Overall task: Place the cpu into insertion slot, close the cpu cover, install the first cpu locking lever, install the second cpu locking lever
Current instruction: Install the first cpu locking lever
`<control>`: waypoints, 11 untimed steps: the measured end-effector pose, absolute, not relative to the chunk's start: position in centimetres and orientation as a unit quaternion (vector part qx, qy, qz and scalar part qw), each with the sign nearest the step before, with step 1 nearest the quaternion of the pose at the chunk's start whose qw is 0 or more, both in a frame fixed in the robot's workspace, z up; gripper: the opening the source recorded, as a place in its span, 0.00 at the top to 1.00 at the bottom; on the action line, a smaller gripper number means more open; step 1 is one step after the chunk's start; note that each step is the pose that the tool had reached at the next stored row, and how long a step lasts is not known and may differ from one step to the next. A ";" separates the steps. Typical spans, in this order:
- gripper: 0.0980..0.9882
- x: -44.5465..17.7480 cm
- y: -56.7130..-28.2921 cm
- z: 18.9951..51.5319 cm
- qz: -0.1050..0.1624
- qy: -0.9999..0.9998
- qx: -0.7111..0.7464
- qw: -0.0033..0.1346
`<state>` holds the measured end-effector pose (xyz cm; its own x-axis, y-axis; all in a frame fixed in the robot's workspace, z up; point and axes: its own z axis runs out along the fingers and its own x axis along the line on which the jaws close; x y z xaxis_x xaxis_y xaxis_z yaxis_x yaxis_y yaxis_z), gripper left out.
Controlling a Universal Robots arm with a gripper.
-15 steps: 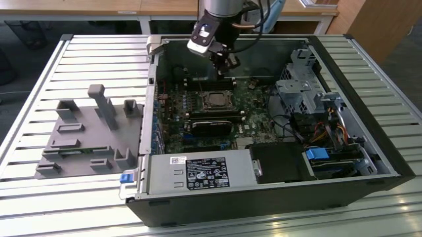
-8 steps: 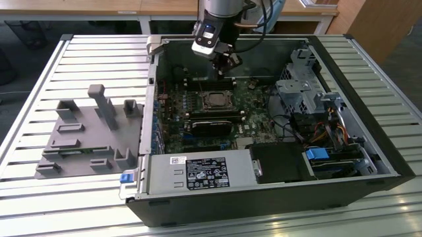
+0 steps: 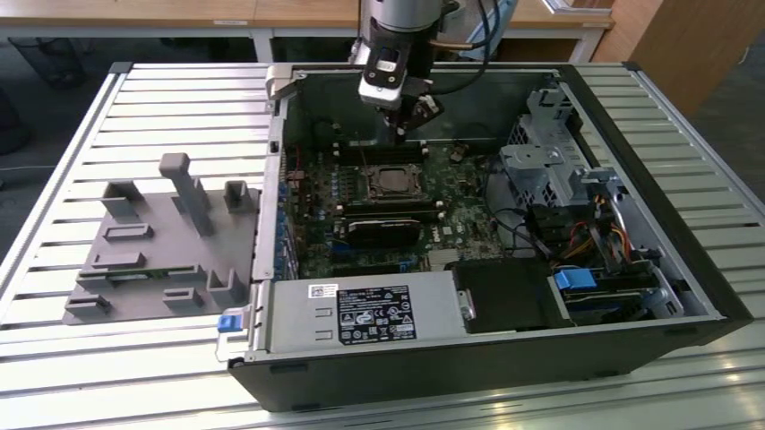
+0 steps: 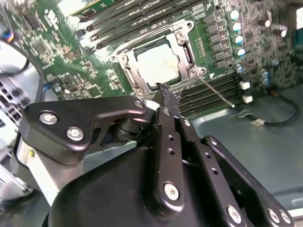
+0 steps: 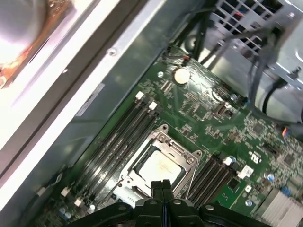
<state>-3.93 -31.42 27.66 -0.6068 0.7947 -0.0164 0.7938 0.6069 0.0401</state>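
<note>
Looking into the open case (image 3: 478, 376) on the table (image 3: 179, 107) — grey fixture (image 3: 156, 242) at the exterior view's left. Counting one cpu (image 4: 157, 65) seated on the motherboard (image 4: 61, 47), one cpu cover (image 4: 185, 47) lying flat around it, memory slots (image 5: 118, 137) flanking both sides. Hovering over that cover's edge with jaws pressed together, holding nothing — possibly one lever (image 4: 215, 92) sticking out loose.

Slatted metal table (image 3: 179, 98) carries an open computer case (image 3: 478, 372), directly beneath the tool (image 3: 404, 125), and a grey moulded fixture (image 3: 143, 255) lying flat, well apart from the tool.
</note>
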 end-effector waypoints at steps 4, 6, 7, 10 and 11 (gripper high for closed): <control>0.99 -3.9 -31.4 27.7 0.015 0.912 0.410 0.016; 0.99 -3.9 -31.4 27.7 0.015 0.918 0.396 0.015; 0.99 -3.9 -31.4 27.7 0.015 0.921 0.389 0.015; 0.99 -3.9 -31.4 27.7 0.016 0.929 0.369 0.015; 0.99 -3.9 -31.4 27.7 0.016 0.932 0.363 0.014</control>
